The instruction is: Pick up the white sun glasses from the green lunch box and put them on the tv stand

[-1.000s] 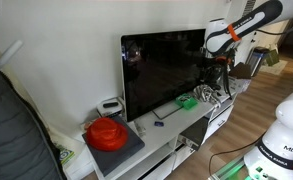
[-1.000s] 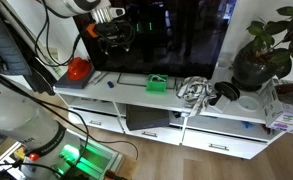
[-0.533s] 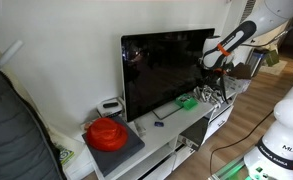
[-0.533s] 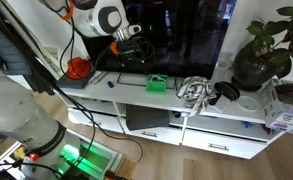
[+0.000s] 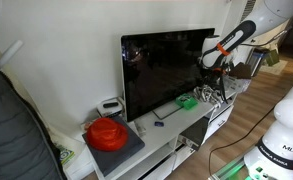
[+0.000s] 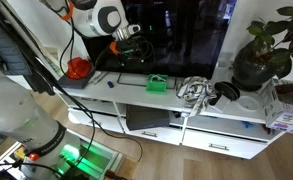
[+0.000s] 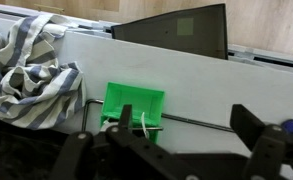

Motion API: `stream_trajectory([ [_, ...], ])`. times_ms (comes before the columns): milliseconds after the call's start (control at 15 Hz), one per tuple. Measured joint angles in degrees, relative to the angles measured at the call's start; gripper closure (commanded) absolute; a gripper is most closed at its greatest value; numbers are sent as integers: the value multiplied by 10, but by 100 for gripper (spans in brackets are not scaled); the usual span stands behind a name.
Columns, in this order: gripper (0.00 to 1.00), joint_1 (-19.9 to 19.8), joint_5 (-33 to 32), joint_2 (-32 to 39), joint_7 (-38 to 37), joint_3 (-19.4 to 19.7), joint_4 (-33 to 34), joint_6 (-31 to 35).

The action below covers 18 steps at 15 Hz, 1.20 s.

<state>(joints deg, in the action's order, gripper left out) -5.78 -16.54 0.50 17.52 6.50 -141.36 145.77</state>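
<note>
The green lunch box point(image 7: 133, 103) lies on the white tv stand point(image 7: 196, 70) in front of the black TV. It also shows in both exterior views point(image 5: 186, 101) point(image 6: 157, 83). In the wrist view a thin white piece of the white sun glasses point(image 7: 144, 123) shows at the box's near edge, beside my left finger. My gripper point(image 7: 186, 122) is open and empty, hovering above the stand just beside the box. In both exterior views it point(image 5: 208, 64) point(image 6: 130, 46) hangs in front of the TV, above the box.
A striped cloth point(image 7: 26, 75) point(image 6: 193, 90) lies beside the box, and the TV's thin dark metal foot runs across the stand top. A red round object point(image 5: 107, 132) sits at one end of the stand and a potted plant point(image 6: 261, 50) at the other. A small blue item point(image 7: 283, 127) lies near my right finger.
Over the last second my arm came down from high in front of the TV toward the green box. In the last half second it has moved only a little.
</note>
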Motion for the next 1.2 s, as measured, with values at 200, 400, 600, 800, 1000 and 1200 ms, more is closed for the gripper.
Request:
stream_trajectory([
  [200, 0, -5, 2, 35, 31, 4, 21, 49],
  [400, 0, -24, 5, 101, 94, 6, 55, 126],
  [600, 0, -64, 43, 169, 196, -16, 90, 177],
  [800, 0, -107, 54, 224, 272, -47, 129, 188],
  [1000, 0, -118, 45, 272, 310, -47, 168, 210],
  [1200, 0, -131, 41, 315, 349, -57, 205, 224],
])
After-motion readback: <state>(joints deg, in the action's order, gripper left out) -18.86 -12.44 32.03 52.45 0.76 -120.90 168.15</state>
